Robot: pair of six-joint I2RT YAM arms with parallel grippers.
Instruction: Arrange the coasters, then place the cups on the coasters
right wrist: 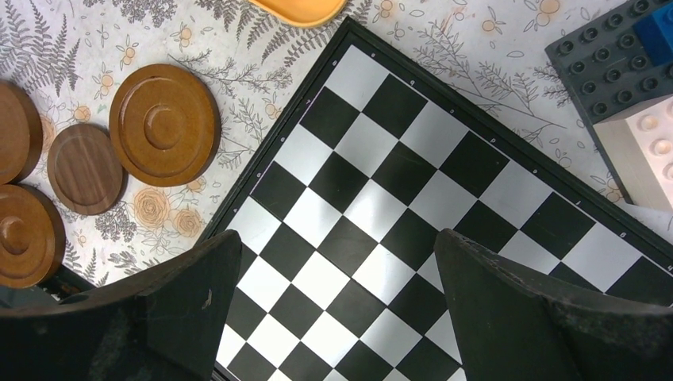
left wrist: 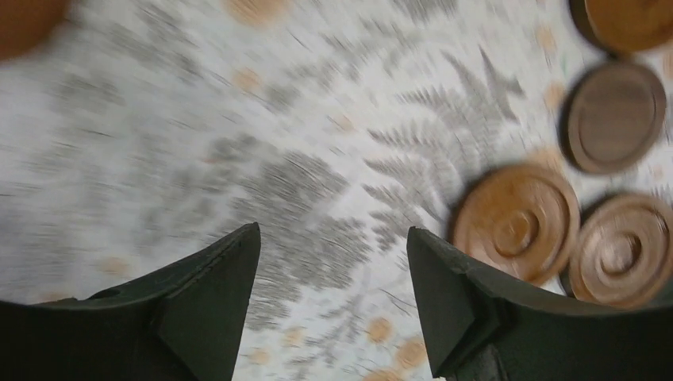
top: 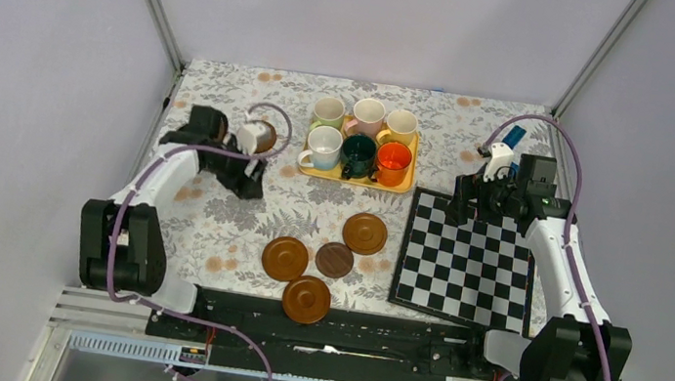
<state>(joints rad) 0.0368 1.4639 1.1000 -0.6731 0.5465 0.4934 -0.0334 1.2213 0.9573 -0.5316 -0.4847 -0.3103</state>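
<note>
Coasters (top: pixel 306 299): four, clustered by tabletop (top: pixel 211 223) near edge. Cups (top: pixel 361 139): on tray (top: pixel 345 178), far edge. Left claw (left wrist: pixel 333 238), right claw (right wrist: pixel 337 238): wide open, empty. Step: arranging coasters; next, probably spacing them apart.

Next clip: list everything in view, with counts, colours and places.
coasters: four clear, light to dark brown, clustered front centre on the cloth
cups: six, light green, pink, yellow, white, dark green, orange, on the tray
tray: one, yellow, back centre
chequered board: one, black and white, right side
building blocks: at least three, dark grey, blue, white, beside the board
brown round things: two, by the left arm, unclear
tablecloth: one, floral
left gripper: open, empty, over cloth
right gripper: open, empty, over board
</note>
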